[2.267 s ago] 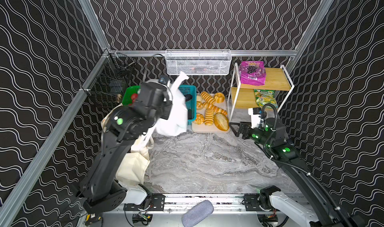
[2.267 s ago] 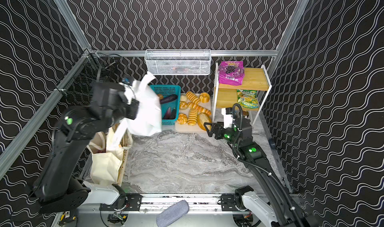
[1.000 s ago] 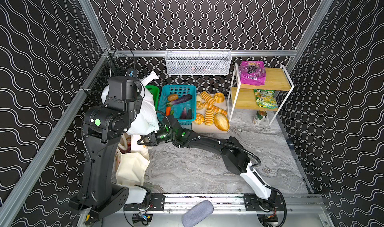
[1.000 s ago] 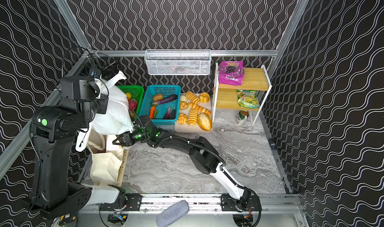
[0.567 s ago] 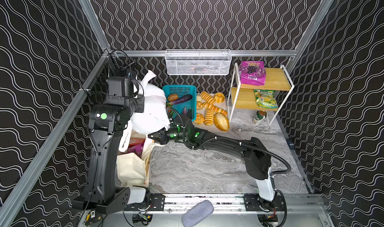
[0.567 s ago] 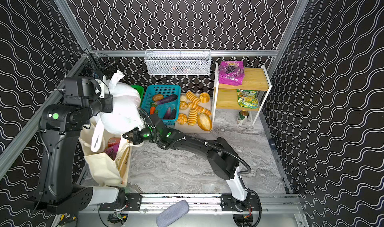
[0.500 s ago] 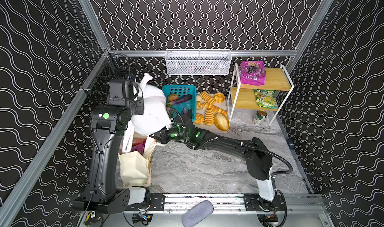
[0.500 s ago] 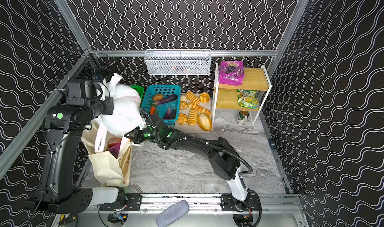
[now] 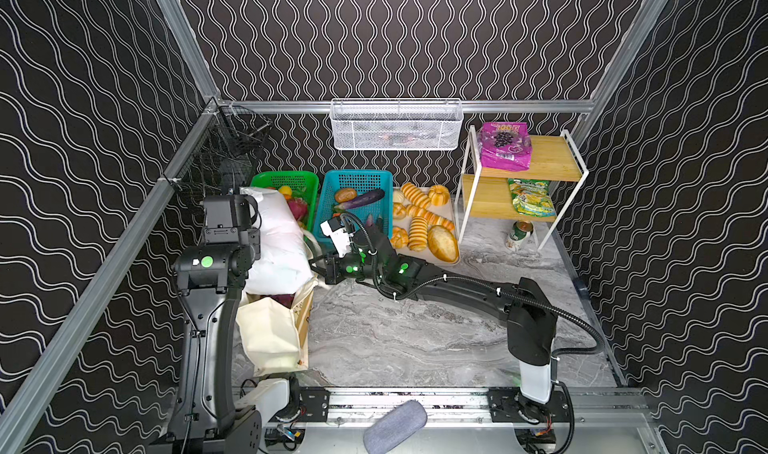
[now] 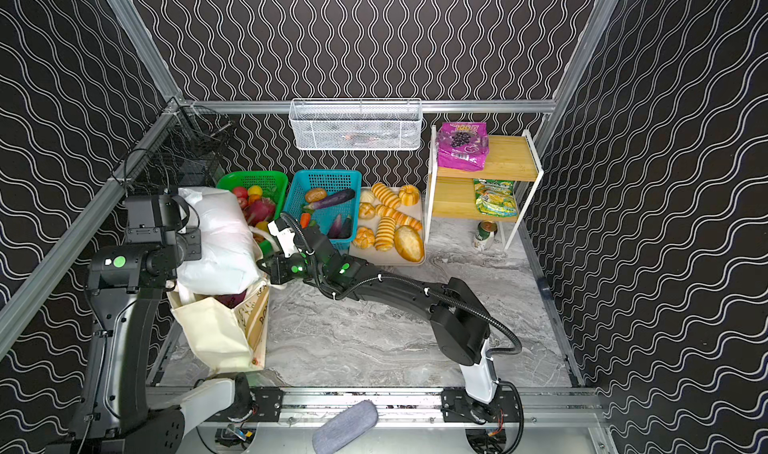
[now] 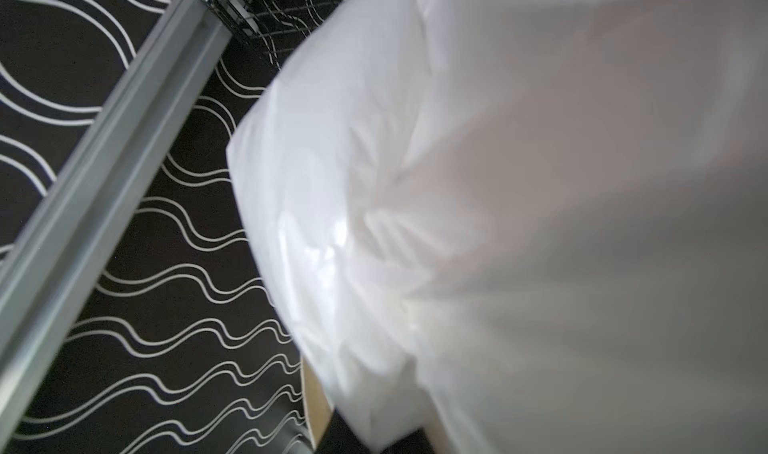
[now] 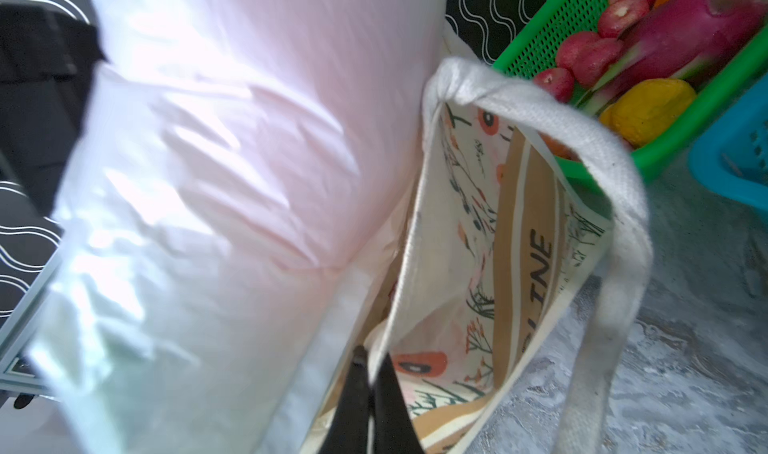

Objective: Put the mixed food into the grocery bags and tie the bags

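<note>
The full white plastic bag (image 9: 276,240) (image 10: 216,240) hangs from my left gripper (image 9: 246,206), over the open mouth of the cream flower-print tote (image 9: 266,331) (image 10: 216,331). In the left wrist view the white plastic bag (image 11: 478,206) covers the middle and right of the frame, with the fingertips showing at the bottom edge. My right gripper (image 12: 370,369) (image 9: 316,267) is shut on the tote's right rim (image 12: 409,240) and holds the mouth open. Something dark red shows inside the tote. A purple grape packet (image 9: 505,146) lies on the top shelf.
A green fruit basket (image 9: 266,178), a teal vegetable basket (image 9: 357,177) and a bread tray (image 9: 453,260) line the back. On the right, a wooden shelf (image 9: 552,161) holds a green packet (image 9: 532,198), with a can (image 9: 517,233) below. A wire basket (image 9: 395,125) hangs on the wall.
My right arm came from the shelf across to the tote and took its rim, pulling it rightward. My left arm lowered the white bag down onto the tote's mouth.
</note>
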`<action>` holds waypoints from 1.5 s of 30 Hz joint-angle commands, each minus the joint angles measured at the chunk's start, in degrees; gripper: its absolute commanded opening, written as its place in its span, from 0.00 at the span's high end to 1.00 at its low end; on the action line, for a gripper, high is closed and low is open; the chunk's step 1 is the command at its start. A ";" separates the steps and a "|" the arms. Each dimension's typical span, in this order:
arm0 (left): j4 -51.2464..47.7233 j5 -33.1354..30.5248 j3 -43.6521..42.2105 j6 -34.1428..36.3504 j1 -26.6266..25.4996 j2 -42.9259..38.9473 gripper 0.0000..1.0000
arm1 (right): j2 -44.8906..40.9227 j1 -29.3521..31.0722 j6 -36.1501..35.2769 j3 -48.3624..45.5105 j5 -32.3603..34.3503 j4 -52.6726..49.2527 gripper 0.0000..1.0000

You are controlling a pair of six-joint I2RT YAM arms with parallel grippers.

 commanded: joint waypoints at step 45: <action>-13.81 21.30 15.04 3.34 -4.83 8.40 0.05 | -0.78 -1.91 -6.37 10.32 -5.89 -9.42 0.45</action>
